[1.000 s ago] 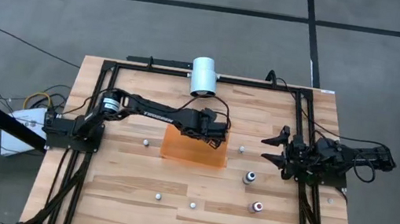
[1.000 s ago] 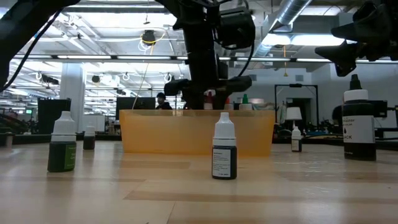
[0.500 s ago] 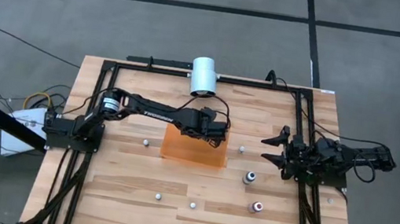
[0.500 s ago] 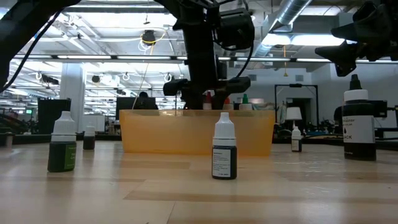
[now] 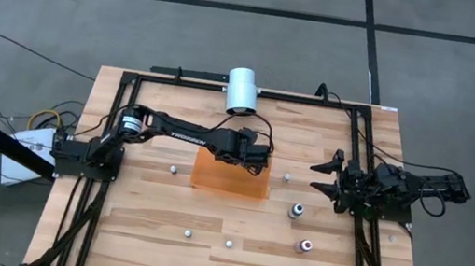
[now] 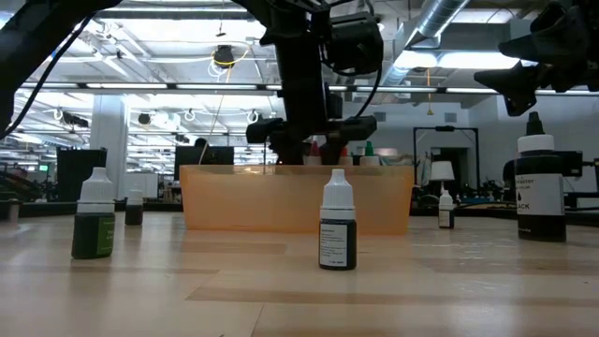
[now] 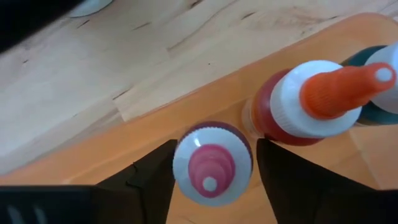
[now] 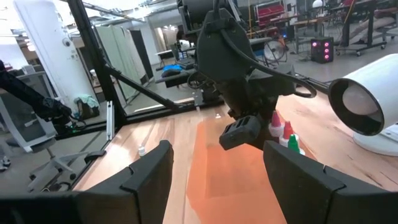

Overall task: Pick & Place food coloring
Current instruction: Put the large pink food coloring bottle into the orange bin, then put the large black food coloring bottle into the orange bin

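Left end effector (image 5: 255, 162) sits over the far right corner of the orange tray (image 5: 228, 181), pointing down into it. In the left wrist view a pink-capped bottle (image 7: 212, 165) stands upright between its two dark fingers (image 7: 149, 180); narrow gaps show on both sides of the cap, so the fingers are parted and not pressing it. Just beside it in the tray are a red bottle with an orange tip (image 7: 317, 102) and a dark teal bottle (image 7: 373, 68), the latter cut off at the frame edge. The right wrist view shows these three as pink, red and green tips (image 8: 284, 134) next to the left end effector.

Right end effector (image 5: 323, 177) rests at the right edge of the surface (image 5: 147, 233), well apart from the tray, fingers (image 8: 149, 174) spread wide, nothing between them.

Loose bottles on the surface: a dark one (image 5: 297, 211) right of the tray, a red one (image 5: 305, 246) nearer the front, small white-capped ones at (image 5: 173, 170), (image 5: 188, 233), (image 5: 228, 243) and (image 5: 287, 176). Low view: green bottle (image 6: 94, 225), dark bottle (image 6: 338, 232), large black bottle (image 6: 540, 192).

Hard to tell: the tray wall in the low view hides the bottles' bodies inside; whether the pink-capped bottle's base touches the tray floor cannot be seen. White cylinder (image 5: 244, 91) lies at the far edge.
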Robot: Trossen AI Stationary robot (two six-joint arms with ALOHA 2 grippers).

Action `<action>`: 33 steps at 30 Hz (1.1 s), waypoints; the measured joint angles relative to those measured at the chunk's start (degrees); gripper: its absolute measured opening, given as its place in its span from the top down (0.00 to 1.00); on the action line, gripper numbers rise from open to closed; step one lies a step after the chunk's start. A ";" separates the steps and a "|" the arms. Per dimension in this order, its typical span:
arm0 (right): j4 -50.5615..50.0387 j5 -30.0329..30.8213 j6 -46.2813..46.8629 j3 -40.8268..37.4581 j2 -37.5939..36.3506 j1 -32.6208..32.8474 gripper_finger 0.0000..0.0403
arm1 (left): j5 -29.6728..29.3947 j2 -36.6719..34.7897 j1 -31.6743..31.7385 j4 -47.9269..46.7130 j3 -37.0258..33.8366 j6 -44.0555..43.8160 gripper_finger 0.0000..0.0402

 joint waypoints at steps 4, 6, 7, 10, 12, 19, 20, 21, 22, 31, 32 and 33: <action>0.00 -0.02 0.00 0.00 0.01 0.00 0.41 | 1.24 0.00 0.00 0.00 0.00 0.20 0.43; 0.00 -0.02 0.00 0.00 0.00 0.01 0.41 | 1.49 0.00 0.00 0.00 0.00 0.78 0.42; 0.00 -0.02 0.00 0.00 0.02 0.00 0.41 | 1.71 0.00 0.00 0.00 0.00 1.37 0.42; 0.00 -0.02 -0.02 0.00 0.02 0.02 0.41 | 3.12 0.00 0.00 -0.40 0.17 2.31 0.42; 0.00 -0.02 -0.02 0.00 0.00 0.00 0.41 | 3.95 0.02 0.00 -2.63 1.38 2.37 0.42; 0.00 -0.02 -0.04 0.00 0.00 0.02 0.41 | -0.99 0.00 -0.04 -16.00 9.57 2.24 0.42; 0.00 -0.02 -0.04 0.00 0.00 0.00 0.41 | -1.72 0.00 -0.19 -18.04 10.87 2.13 0.42; -0.01 -0.02 -0.07 0.00 0.02 0.01 0.41 | -2.33 0.00 -0.28 -20.35 12.24 2.11 0.42; 0.00 -0.02 -0.07 0.00 0.02 0.02 0.41 | -2.98 0.01 -0.52 -22.66 13.64 2.07 0.42; -0.02 -0.02 3.32 0.00 0.02 0.00 0.41 | -5.38 0.00 -4.47 -39.00 24.39 0.93 0.42; -0.02 -0.02 4.24 0.00 0.02 0.00 0.41 | -5.41 -0.02 -5.17 -39.73 25.14 0.59 0.42; -0.01 -0.01 5.11 0.00 0.01 0.00 0.41 | -5.30 -0.15 -5.94 -39.82 25.46 0.58 0.42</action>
